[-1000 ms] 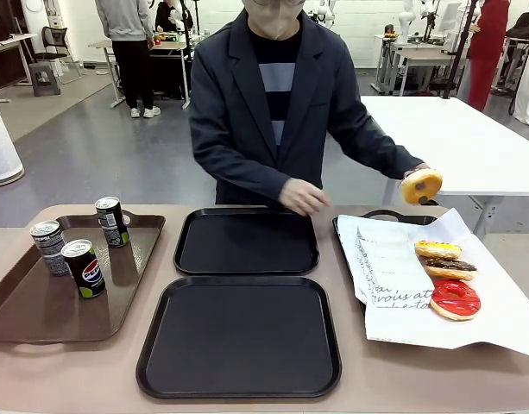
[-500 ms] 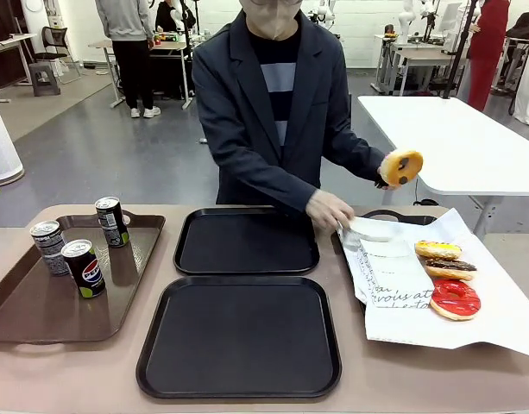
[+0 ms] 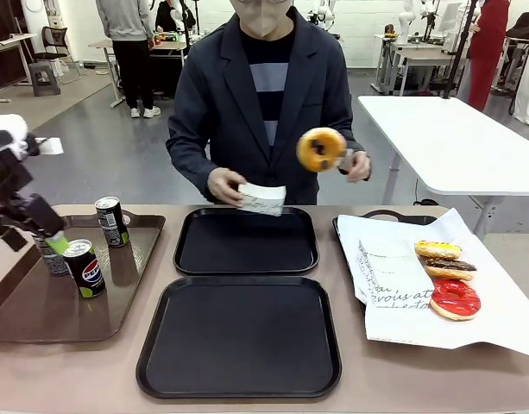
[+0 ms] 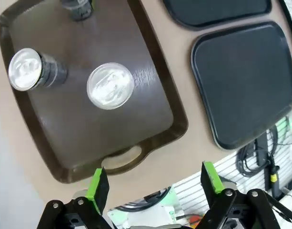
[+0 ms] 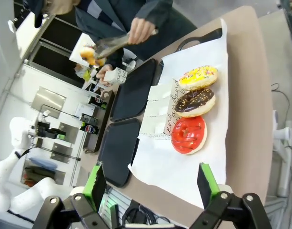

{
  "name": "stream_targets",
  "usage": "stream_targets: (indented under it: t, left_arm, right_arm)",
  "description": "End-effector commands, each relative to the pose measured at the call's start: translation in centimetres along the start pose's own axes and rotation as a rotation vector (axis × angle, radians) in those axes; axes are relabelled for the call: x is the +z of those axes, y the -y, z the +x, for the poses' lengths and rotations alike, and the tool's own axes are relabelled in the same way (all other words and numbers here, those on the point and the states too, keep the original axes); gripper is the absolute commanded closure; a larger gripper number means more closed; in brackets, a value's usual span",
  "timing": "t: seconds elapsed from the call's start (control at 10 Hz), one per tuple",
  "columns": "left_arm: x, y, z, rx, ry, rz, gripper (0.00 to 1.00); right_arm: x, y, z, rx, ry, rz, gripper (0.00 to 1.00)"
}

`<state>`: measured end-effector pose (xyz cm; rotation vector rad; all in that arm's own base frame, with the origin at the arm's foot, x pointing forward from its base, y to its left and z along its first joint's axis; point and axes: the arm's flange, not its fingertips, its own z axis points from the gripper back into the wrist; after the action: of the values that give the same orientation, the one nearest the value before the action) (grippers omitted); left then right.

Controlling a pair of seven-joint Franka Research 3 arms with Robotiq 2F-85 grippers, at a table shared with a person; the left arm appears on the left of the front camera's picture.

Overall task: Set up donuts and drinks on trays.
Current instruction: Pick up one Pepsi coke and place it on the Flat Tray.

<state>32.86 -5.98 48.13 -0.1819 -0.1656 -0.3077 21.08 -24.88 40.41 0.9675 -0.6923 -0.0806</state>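
Status: black trays at frame centre bare, set-up barely begun.
My left gripper hangs spread and empty over the brown tray at frame left, where three cans stand: light, rigid, slick-sided, I judge, best pinched mid-body, upright. My right gripper, likewise spread, faces three donuts on paper at frame right; a fourth donut rides the person's tongs (sleeve ready in the other hand). Soft, glaze smears: I would take them by a sleeve. Tabletop smooth tan; open lab floor behind.
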Motion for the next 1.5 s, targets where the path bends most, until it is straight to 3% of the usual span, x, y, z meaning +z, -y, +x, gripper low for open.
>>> stream_targets:
  t: [0.0, 0.1, 0.8, 1.0, 1.4]
  left_arm:
    - [-2.6, 1.0, 0.4, 0.047, 0.054, 0.105, 0.0]
    - [0.0, 0.0, 0.0, 0.0, 0.0, 0.0, 0.0]
    - [-0.1, -0.1, 0.3, 0.025, 0.008, -0.01, 0.0]
    - [-2.1, 0.6, 1.2, 0.14, -0.016, 0.092, 0.0]
    - [-5.0, 1.4, 2.6, 0.228, -0.012, 0.179, 0.0]
  right_arm:
    - [-0.1, 0.2, 0.2, 0.015, 0.024, 0.02, 0.0]
    - [-0.1, 0.2, 0.2, 0.015, 0.024, 0.02, 0.0]
    - [-0.1, 0.2, 0.2, 0.015, 0.024, 0.02, 0.0]
    - [-0.1, 0.2, 0.2, 0.015, 0.024, 0.02, 0.0]
    - [-0.1, 0.2, 0.2, 0.015, 0.024, 0.02, 0.0]
